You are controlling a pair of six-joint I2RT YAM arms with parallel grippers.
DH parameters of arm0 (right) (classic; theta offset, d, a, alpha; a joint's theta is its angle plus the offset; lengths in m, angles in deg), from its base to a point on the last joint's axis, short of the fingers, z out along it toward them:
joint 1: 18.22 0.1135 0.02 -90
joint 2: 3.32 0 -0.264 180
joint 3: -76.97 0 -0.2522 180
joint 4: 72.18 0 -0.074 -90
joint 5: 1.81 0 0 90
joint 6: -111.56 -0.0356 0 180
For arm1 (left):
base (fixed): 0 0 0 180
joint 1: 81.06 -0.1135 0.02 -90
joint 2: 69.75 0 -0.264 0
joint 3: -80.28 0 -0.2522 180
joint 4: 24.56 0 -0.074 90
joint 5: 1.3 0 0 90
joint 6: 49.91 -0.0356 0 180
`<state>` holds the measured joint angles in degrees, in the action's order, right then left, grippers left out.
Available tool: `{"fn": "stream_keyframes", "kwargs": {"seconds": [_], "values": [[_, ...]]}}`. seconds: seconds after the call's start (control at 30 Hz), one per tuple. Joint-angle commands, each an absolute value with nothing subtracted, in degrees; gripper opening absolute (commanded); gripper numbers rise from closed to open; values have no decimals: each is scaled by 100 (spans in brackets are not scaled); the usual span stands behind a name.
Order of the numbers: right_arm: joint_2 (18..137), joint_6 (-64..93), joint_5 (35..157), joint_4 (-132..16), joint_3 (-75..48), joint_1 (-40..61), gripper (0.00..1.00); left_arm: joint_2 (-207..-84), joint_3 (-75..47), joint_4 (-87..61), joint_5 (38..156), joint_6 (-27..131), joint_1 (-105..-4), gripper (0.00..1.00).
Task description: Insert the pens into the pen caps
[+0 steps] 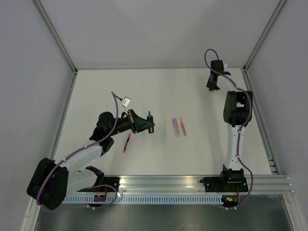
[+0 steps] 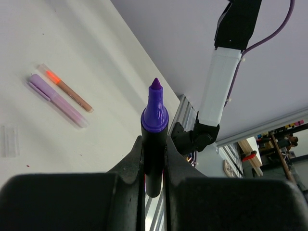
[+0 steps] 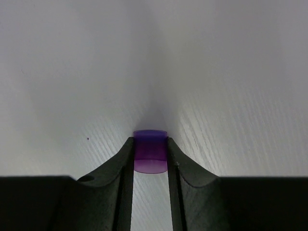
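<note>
Right gripper (image 3: 150, 143) pinches the purple cap (image 3: 150, 156) at the table's (image 1: 144, 91) far right corner; left gripper (image 2: 154, 150) clamps the marker (image 2: 154, 115), tip out. Best lift squarely, then align.

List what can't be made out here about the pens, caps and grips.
- Purple cap: barely seen in top view, mostly hidden beneath the right gripper.
- Right grip: right wrist view shows fingers at the cap's sides; clamped or just touching, unclear.
- Marker barrel end: left wrist view, buried between left gripper fingers.
- Red pen: top view, too small to tell capped.
</note>
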<state>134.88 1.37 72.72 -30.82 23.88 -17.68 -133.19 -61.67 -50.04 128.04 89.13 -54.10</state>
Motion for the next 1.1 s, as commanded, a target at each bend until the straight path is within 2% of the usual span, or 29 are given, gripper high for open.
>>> {"fn": "stream_keyframes", "kwargs": {"seconds": [0.0, 0.2, 0.4, 0.63, 0.93, 1.07], "values": [[13135, 301, 7737, -2941, 1710, -1690, 0, -13303, -5697, -4614, 12826, 8379, -5118, 2], [12214, -58, 8694, -3547, 666, -1664, 0, -13268, -5090, -3568, 12746, 7508, -4546, 2], [10937, -700, 9099, -4663, -768, -1295, 0, -13356, -4940, -3382, 12861, 7227, -4485, 2], [9242, -1017, 9302, -5533, -1894, -338, 0, -13531, -4799, -3075, 12808, 6892, -4467, 2], [6431, -930, 7933, -6324, -3362, 1824, 0, -13593, -4799, -3171, 12878, 6989, -4449, 2], [5927, -955, 7413, -6544, -3959, 2519, 0, -13575, -4826, -3180, 12799, 6998, -4449, 2]]}}
